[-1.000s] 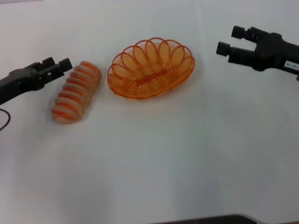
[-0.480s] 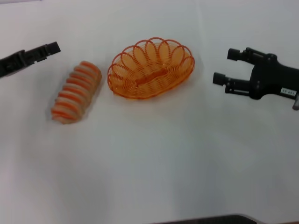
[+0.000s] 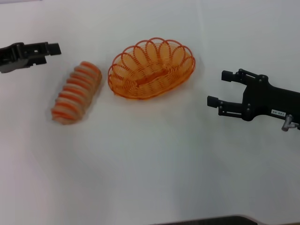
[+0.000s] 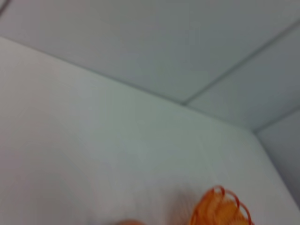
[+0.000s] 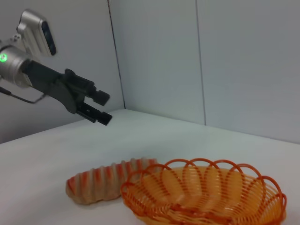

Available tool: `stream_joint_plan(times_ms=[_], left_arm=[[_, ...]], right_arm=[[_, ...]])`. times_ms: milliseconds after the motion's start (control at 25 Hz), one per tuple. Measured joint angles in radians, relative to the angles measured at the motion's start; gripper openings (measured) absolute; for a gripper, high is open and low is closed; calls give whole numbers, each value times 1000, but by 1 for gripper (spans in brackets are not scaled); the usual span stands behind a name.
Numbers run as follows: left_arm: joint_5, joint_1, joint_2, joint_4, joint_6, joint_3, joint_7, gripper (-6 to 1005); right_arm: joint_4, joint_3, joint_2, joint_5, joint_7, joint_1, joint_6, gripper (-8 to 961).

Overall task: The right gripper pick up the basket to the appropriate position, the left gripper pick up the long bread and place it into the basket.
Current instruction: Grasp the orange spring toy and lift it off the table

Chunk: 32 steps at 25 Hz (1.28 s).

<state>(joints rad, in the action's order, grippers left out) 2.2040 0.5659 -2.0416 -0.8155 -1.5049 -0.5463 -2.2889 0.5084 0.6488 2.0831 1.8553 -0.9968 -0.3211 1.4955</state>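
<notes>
Hovering at three o'clock of the basket [image 3: 151,69], the right tool [image 3: 220,88] gapes wide, apparently lined up for its rim. At nine o'clock lies the bread [image 3: 76,92]; the left tool [image 3: 54,49] waits beyond it, spread open.

orange basket [image 3: 151,70], tan bread [image 3: 76,92] (orange-ridged)
</notes>
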Motion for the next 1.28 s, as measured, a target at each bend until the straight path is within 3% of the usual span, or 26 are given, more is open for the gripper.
stream_joint_plan(times_ms=[240,320,520,640,1040,1280], left_arm=[[146,64,17,-83,-78,-72,-89,746],[239,98,19,-145,-97,-156,-145,746],[358,159,13,-172,-112,-283,-201,747],[410,188,-6,-187,-104,-354,-224,747],[635,240,-113,-267,-32,-509,-277,765],[649,245,-118,-251,7,-550,-345,773]], right_arm=[[-6,0,0,1,5,2,-13,894],[-6,1,0,2,5,2,-18,894],[-7,2,0,2,5,2,-27,895],[-7,2,0,2,5,2,-37,895],[-16,5,0,2,7,2,-53,894],[-16,5,2,2,7,3,-58,895]])
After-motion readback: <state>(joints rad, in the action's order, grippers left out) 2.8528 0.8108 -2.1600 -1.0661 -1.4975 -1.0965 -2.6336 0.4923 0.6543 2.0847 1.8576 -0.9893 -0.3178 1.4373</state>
